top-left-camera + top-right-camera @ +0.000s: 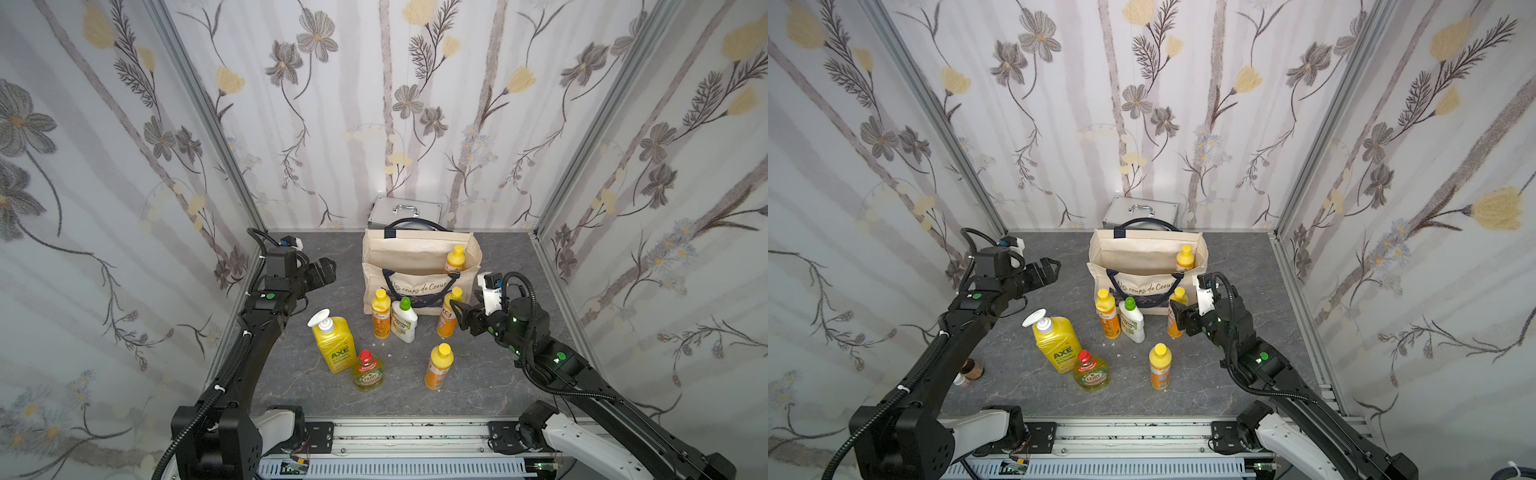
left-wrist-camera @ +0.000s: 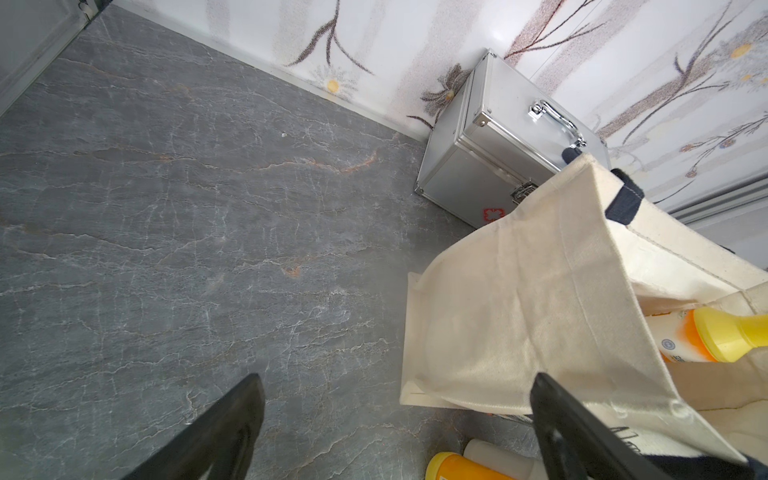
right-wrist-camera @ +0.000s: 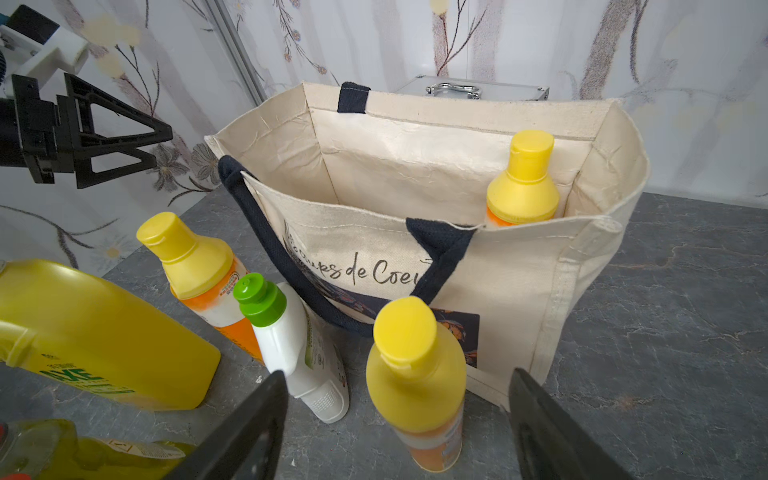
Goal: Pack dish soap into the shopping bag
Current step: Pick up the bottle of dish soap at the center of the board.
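One orange bottle (image 1: 455,258) stands inside the shopping bag (image 1: 407,249) by the bench's (image 1: 498,374) back edge, six more bottles (image 1: 332,345) wait before it (mostly undone, I judge), right hand (image 1: 458,316) wide open, empty, beside the nearest orange one (image 1: 445,322), left hand (image 1: 326,270) likewise open and empty.

Enclosure: three upright wall panels (image 1: 395,104), papered white with grey stripes, grey flowers and pale yellow blooms. Aluminium posts (image 1: 201,99) stand at both rear corners.

Floor (image 1: 507,374): dark grey stone-effect surface with pale veins and a few orange streaks.

A silver metal case (image 1: 405,210) with a chrome handle sits against the back panel, near centre. Its front carries a red mark, seen in the left wrist view.

A metal rail (image 1: 407,432) runs along the near edge.

Two small jars (image 1: 971,370), possibly spice pots, stand at the left floor edge.

Lighting is even, with soft glare on the panels.
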Controlling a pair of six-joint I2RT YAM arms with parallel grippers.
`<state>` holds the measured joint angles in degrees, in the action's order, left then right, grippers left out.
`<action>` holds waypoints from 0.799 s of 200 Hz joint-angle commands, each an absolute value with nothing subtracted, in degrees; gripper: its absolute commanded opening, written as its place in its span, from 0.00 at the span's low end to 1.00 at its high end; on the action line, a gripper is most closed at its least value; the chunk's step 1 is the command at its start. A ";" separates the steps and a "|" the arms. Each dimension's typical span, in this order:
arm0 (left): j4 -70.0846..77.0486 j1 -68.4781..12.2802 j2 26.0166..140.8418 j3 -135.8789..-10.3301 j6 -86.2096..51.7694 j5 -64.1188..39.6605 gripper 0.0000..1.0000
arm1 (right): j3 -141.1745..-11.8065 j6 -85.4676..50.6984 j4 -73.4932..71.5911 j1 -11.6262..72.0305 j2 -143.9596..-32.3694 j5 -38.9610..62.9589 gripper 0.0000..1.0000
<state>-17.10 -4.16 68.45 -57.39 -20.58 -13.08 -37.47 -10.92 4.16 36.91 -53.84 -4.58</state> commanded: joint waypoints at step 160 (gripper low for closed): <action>-15.51 -4.26 67.49 -56.78 -20.13 -11.26 1.00 | -35.89 -9.67 -9.40 36.87 -60.47 -8.00 0.74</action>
<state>-16.91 -4.19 67.55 -56.88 -20.56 -11.77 -35.48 -10.22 -6.52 36.80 -60.18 -7.18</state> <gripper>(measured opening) 0.997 0.747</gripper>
